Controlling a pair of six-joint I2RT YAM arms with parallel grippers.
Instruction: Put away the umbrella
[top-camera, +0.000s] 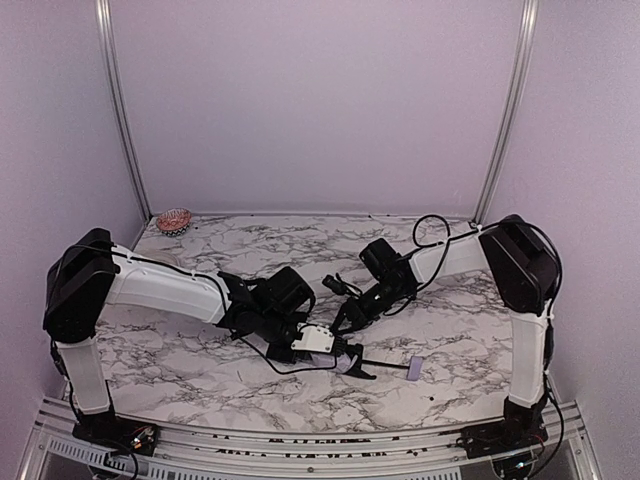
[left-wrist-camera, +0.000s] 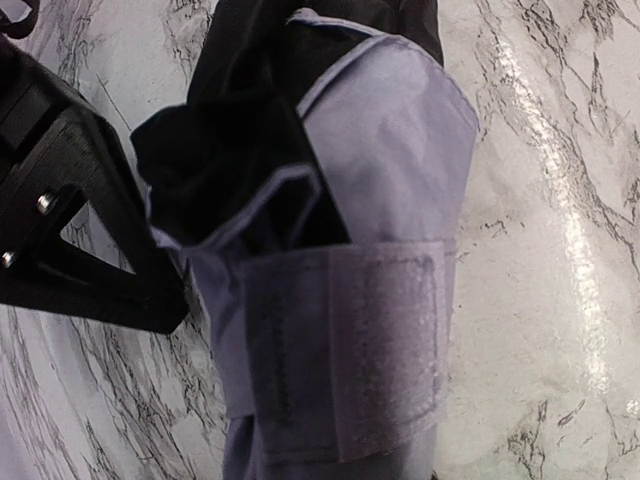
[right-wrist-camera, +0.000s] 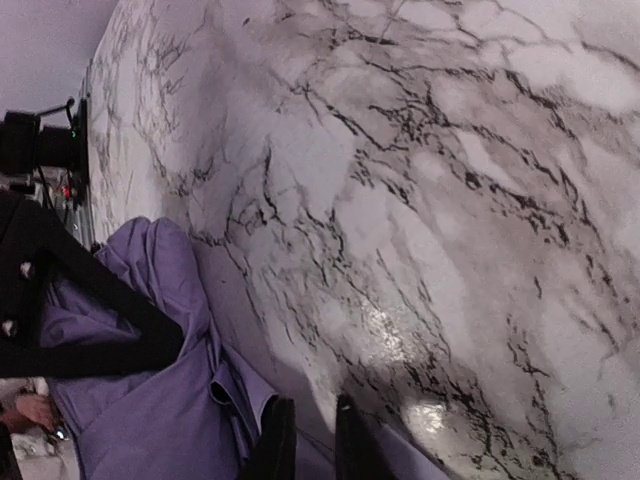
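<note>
Marble table (top-camera: 200, 365), both arms reaching inward over its near middle. There, lying flat, the umbrella (top-camera: 343, 363): lavender cloth bunched loosely over black lining, shaft (top-camera: 385, 367) pointing right to the handle (top-camera: 415, 371). Left tool (top-camera: 350, 368) narrowed around the bunched cloth, gripping it. Right tool (top-camera: 352, 316) just behind, one finger resting on lavender cloth; width of its opening impossible to tell. Probably mid-step in gathering the canopy. Next, likely: wrapping the strap (left-wrist-camera: 350, 345) snugly round the folds and fastening it, bundle kept pinned.
</note>
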